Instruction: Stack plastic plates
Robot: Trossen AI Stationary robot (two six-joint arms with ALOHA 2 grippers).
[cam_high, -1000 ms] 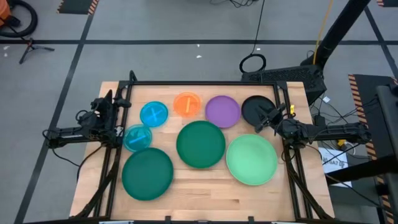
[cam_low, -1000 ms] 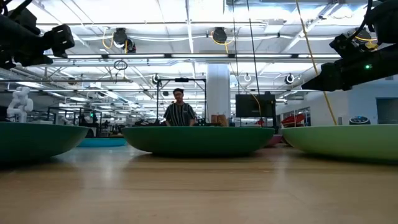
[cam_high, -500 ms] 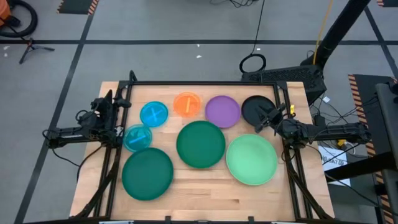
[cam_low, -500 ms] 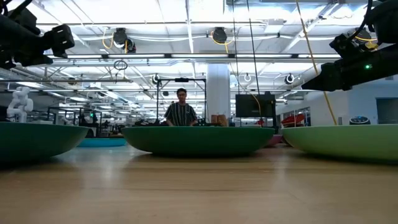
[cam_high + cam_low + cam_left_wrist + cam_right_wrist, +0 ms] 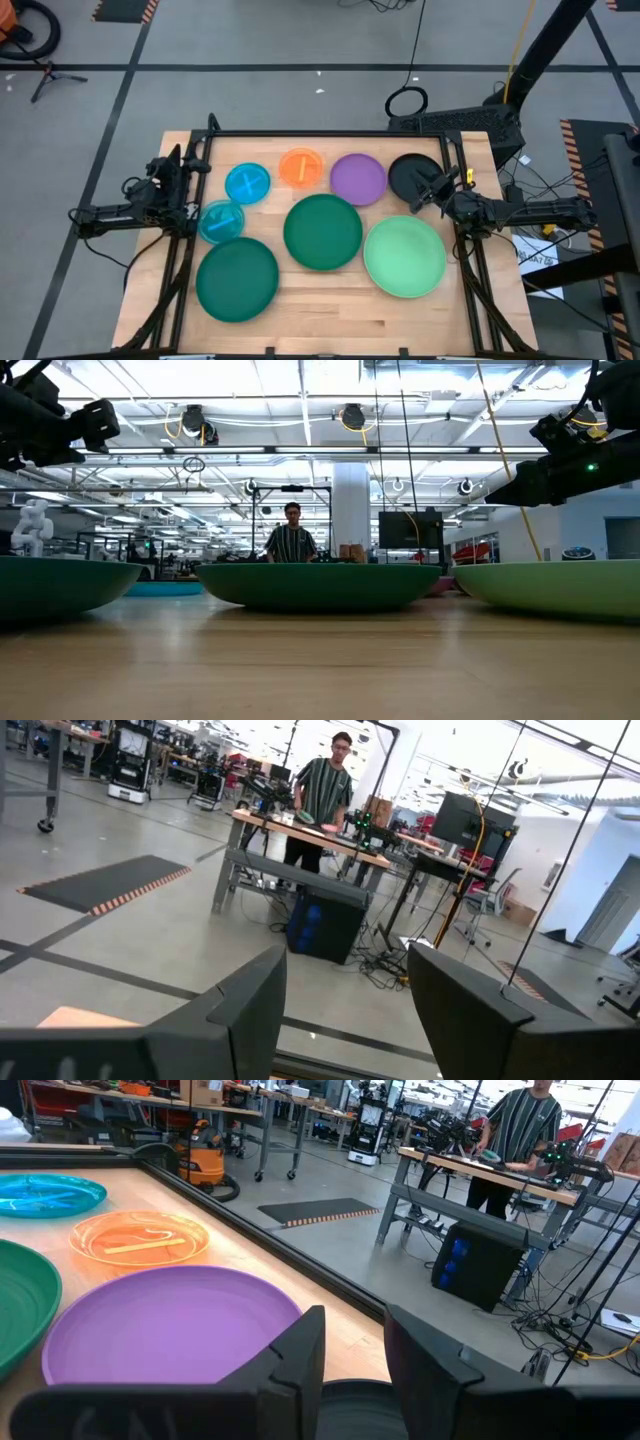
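Note:
Several plastic plates rest flat on the wooden table. Two small cyan ones (image 5: pixel 247 183) (image 5: pixel 221 221), an orange one (image 5: pixel 301 167), a purple one (image 5: pixel 358 179) and a black one (image 5: pixel 408 172) lie toward the far side. Two dark green plates (image 5: pixel 322 232) (image 5: pixel 237 280) and a light green plate (image 5: pixel 404 256) lie nearer. My left gripper (image 5: pixel 197 166) hovers open near the far left corner, beside the cyan plates, and its wrist view (image 5: pixel 345 990) looks out into the room. My right gripper (image 5: pixel 432 188) hovers open over the black plate's near edge (image 5: pixel 350 1405), facing the purple plate (image 5: pixel 170 1325).
A black frame rail (image 5: pixel 320 134) runs along the table's far edge, with rails down both sides. Bare wood (image 5: pixel 330 315) shows along the near edge. A person (image 5: pixel 291 540) stands at a bench in the room beyond the table.

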